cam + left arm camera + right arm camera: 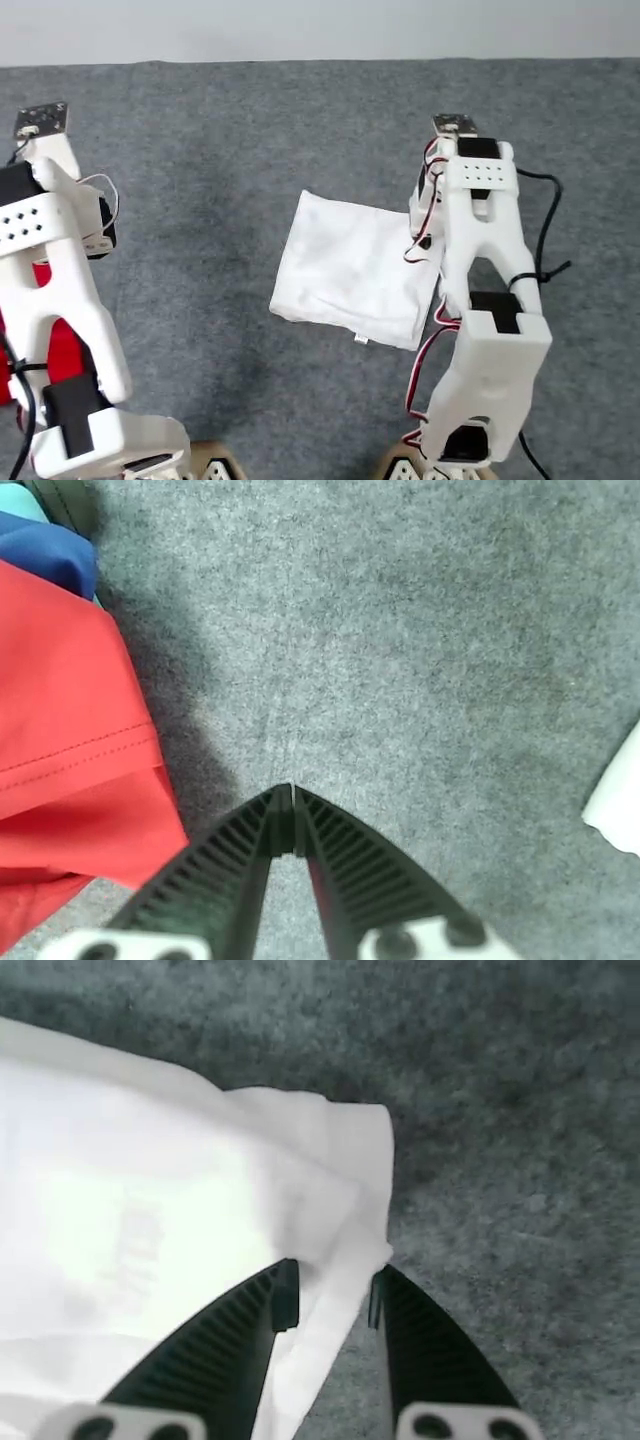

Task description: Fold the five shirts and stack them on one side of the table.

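Mostly the scene is one surface: a desk point(250, 130) covered edge to edge in grey, felt-like cloth with a fine mottled nap. Along its far edge runs a strip of pale, plain wall point(300, 30).

Near the middle of the felt lies a white shirt point(350, 270), folded into a rough rectangle and turned slightly askew, with a small tag poking out at its near edge. The right arm point(485, 250) stretches over the shirt's right-hand border. From its wrist camera, the right arm's fingers point(240, 1330) stand parted, one over the white cloth and the other at its edge, with the folded corner of the shirt lying in the gap between them and grey felt just beyond.

The left arm point(50, 280) stands at the desk's left side, well apart from the white shirt. The left arm's fingers point(340, 850) are clenched, tips meeting over bare felt and holding nothing. Just beside them a red shirt point(70, 710) lies with a stitched hem showing; it casts a soft shadow on the felt. Past the red shirt sit a bit of blue fabric point(45, 555) and a sliver of teal fabric point(15, 500)
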